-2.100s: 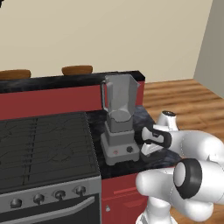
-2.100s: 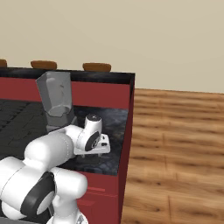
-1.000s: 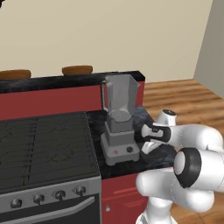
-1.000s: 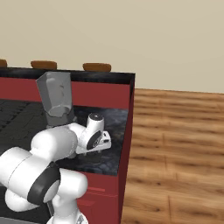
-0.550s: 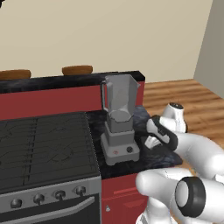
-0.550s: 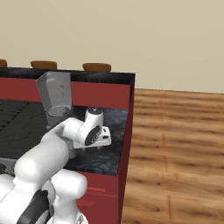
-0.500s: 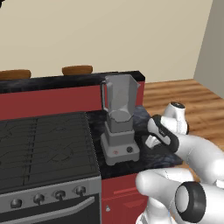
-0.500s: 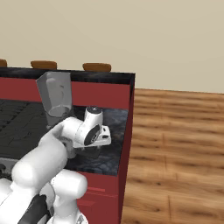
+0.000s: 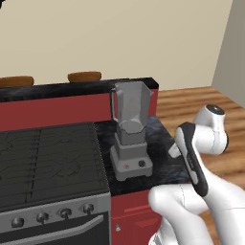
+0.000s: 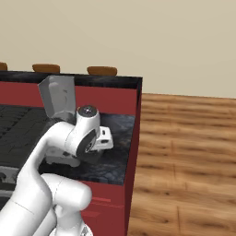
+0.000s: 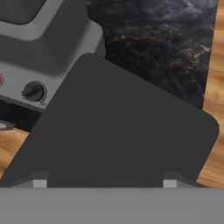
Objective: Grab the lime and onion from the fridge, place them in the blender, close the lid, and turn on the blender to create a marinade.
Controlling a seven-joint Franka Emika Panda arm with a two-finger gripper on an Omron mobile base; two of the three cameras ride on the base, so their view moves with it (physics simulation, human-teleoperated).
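— Where is the grey blender with the see-through square jar (image 9: 130, 129)?

— On the dark marbled counter (image 9: 160, 135), near its right edge (wood floor (image 10: 184, 152) beyond).

— And the gripper (image 11: 101, 181)?

— Its fingers are closed on the lid. The dark squarish lid (image 11: 118, 135) is right against it, held.

Blender (image 9: 130, 134) w/ open-topped jar on dark counter (image 9: 160, 131), beside stove (image 9: 50, 158); arm (image 9: 194, 158) just right.

Blender (image 9: 130, 136) translucent grey, red button on its base; lid (image 11: 118, 140) near-black; worktop (image 11: 166, 57) dark marbled; cabinet front (image 9: 52, 111) deep red.
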